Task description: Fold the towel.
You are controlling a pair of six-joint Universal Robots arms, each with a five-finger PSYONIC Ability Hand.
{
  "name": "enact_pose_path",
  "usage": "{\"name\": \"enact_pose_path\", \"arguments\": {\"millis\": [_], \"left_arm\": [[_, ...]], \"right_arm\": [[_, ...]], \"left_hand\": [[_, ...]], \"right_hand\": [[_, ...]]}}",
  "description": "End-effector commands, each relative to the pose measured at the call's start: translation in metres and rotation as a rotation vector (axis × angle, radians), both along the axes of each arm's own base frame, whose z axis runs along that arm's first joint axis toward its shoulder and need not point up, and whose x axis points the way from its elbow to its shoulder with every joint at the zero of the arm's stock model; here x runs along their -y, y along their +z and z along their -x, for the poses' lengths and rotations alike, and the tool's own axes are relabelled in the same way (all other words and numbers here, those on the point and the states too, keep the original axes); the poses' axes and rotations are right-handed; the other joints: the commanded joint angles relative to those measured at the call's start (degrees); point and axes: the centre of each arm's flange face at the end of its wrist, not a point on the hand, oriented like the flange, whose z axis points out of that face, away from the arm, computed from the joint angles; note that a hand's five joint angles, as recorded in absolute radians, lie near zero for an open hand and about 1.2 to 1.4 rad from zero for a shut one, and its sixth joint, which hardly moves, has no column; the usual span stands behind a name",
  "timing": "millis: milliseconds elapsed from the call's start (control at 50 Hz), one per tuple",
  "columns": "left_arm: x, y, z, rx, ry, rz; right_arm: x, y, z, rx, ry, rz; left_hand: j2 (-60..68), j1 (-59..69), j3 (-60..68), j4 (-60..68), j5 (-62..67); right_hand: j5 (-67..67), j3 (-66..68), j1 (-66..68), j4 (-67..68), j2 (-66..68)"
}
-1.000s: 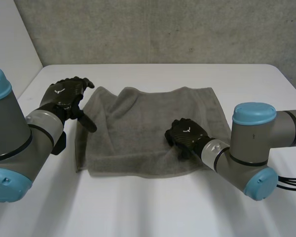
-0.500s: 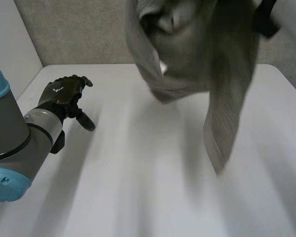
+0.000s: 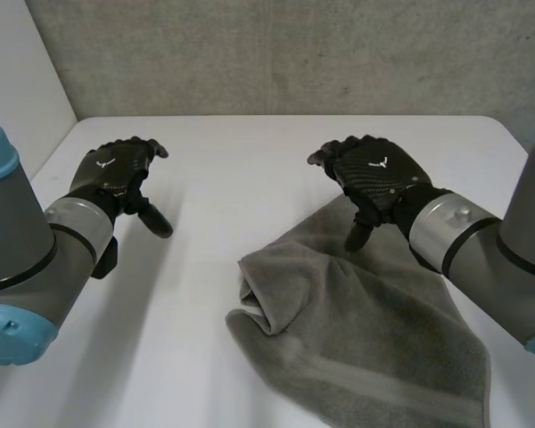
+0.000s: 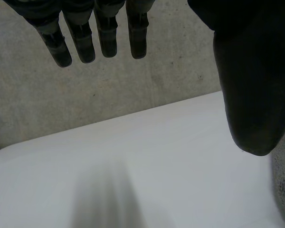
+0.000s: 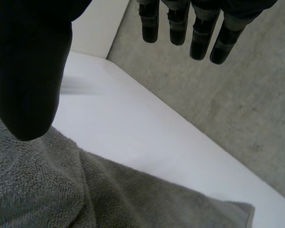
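while towel [image 3: 366,330] lies rumpled, near edge cropped

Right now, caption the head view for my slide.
Grey towel lies crumpled on the white table, right hand open at its far edge, left hand open apart from it.

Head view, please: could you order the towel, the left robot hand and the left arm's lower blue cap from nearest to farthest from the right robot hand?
1. Towel, just beneath the right robot hand.
2. Left robot hand, far to its left.
3. Lower blue cap, beyond that, at the near left.
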Motion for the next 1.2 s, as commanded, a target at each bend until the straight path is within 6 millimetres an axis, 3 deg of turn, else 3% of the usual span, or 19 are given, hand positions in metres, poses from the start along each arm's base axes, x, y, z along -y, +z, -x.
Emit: {"name": "enact_pose_path", "arguments": {"millis": [20, 180, 240, 280, 340, 400, 460, 480, 500, 540, 560, 600, 680, 780, 880, 980, 1020, 1100, 1200], "left_arm": [[0.0, -0.001, 0.0, 0.001, 0.0, -0.003], [0.0, -0.002, 0.0, 0.002, 0.0, -0.006], [0.0, -0.002, 0.0, 0.003, 0.0, -0.007], [0.0, -0.002, 0.0, 0.002, 0.0, -0.006], [-0.001, -0.001, 0.0, 0.001, 0.0, -0.003], [-0.001, 0.0, 0.0, 0.0, 0.0, 0.0], [-0.001, 0.0, 0.0, 0.0, 0.0, 0.0], [-0.001, 0.0, 0.0, 0.0, 0.0, 0.0], [-0.001, 0.0, 0.0, 0.0, 0.0, 0.0], [-0.001, 0.0, 0.0, 0.0, 0.0, 0.0], [-0.001, 0.0, 0.0, 0.0, 0.0, 0.0], [-0.001, 0.0, 0.0, 0.0, 0.0, 0.0], [0.0, 0.0, -0.001, -0.001, 0.001, 0.001], [-0.001, 0.0, 0.0, -0.001, 0.0, 0.001], [-0.001, 0.0, 0.0, -0.001, 0.0, 0.001], [-0.001, 0.001, 0.0, -0.001, 0.0, 0.003], [-0.001, 0.001, 0.0, -0.001, 0.0, 0.003], [-0.001, 0.0, 0.0, -0.001, 0.0, 0.001], [0.0, -0.002, 0.0, 0.002, 0.0, -0.004]], "right_arm": [[0.006, -0.052, -0.007, -0.123, 0.022, -0.097], [0.019, -0.109, -0.017, -0.206, 0.059, -0.167], [0.027, -0.113, -0.023, -0.199, 0.061, -0.153], [0.031, -0.104, -0.032, -0.183, 0.073, -0.11], [0.032, -0.093, -0.039, -0.169, 0.085, -0.078], [0.035, -0.063, -0.053, -0.125, 0.1, 0.006], [0.039, 0.0, -0.056, -0.046, 0.091, 0.152], [0.036, 0.043, -0.054, 0.009, 0.078, 0.25], [0.036, 0.043, -0.054, 0.01, 0.077, 0.251], [0.022, 0.123, -0.04, 0.132, 0.046, 0.426], [0.022, 0.123, -0.04, 0.133, 0.046, 0.426], [0.001, 0.172, -0.028, 0.247, 0.057, 0.51], [-0.013, 0.19, -0.023, 0.311, 0.097, 0.54], [-0.021, 0.154, -0.026, 0.26, 0.167, 0.436], [-0.024, 0.087, -0.031, 0.152, 0.198, 0.264], [-0.025, -0.018, -0.035, -0.09, 0.228, 0.061], [-0.03, -0.029, -0.038, -0.144, 0.252, 0.062], [-0.032, -0.019, -0.038, -0.169, 0.249, 0.113], [-0.026, 0.066, -0.037, 0.058, 0.157, 0.263]], "left_hand": [[-1.59, -1.8, -2.52, -3.0, -0.79], [-1.76, -1.97, -2.52, -3.0, -0.95], [-1.76, -1.97, -2.52, -3.0, -0.95], [-1.76, -1.97, -2.52, -3.0, -0.95], [-1.76, -1.97, -2.52, -3.0, -0.95], [-1.76, -1.97, -2.52, -3.0, -0.95], [-1.76, -1.97, -2.52, -3.0, -0.95], [-1.76, -1.97, -2.52, -3.0, -0.95], [-1.76, -1.97, -2.52, -3.0, -0.95], [-1.76, -1.97, -2.52, -3.0, -0.95], [-1.76, -1.97, -2.52, -3.0, -0.95], [-1.76, -1.97, -2.52, -3.0, -0.95], [-1.76, -1.97, -2.52, -3.0, -0.95], [-1.76, -1.97, -2.52, -3.0, -0.95], [-1.76, -1.97, -2.52, -3.0, -0.95], [-1.76, -1.97, -2.52, -3.0, -0.95], [-1.76, -1.97, -2.52, -3.0, -0.95], [-1.76, -1.97, -2.52, -3.0, -0.95], [-1.76, -1.97, -2.52, -3.0, -0.95]], "right_hand": [[-3.31, -0.37, -3.16, -0.36, -3.83], [-3.31, -0.37, -3.16, -0.36, -3.83], [17.63, -0.37, 17.78, -0.36, 17.11], [58.63, -0.37, 58.78, -0.36, 58.11], [66.68, -0.37, 66.84, -0.36, 66.17], [66.69, -0.37, 66.84, -0.36, 66.17], [66.69, -0.37, 66.84, -0.36, 66.17], [66.69, -0.37, 66.84, -0.36, 66.17], [66.69, -0.37, 66.84, -0.36, 66.17], [66.69, -0.37, 66.84, -0.36, 66.17], [66.69, -0.37, 66.84, -0.36, 66.17], [66.69, -0.37, 66.84, -0.36, 66.17], [66.69, -0.37, 66.84, -0.36, 66.17], [66.69, -0.37, 66.84, -0.36, 66.17], [66.69, -0.37, 66.84, -0.36, 66.17], [66.69, -0.37, 66.84, -0.36, 66.17], [66.69, -0.37, 66.84, -0.36, 66.17], [66.69, -0.37, 66.84, -0.36, 66.17], [66.69, -0.37, 66.84, -0.36, 66.17]]}}
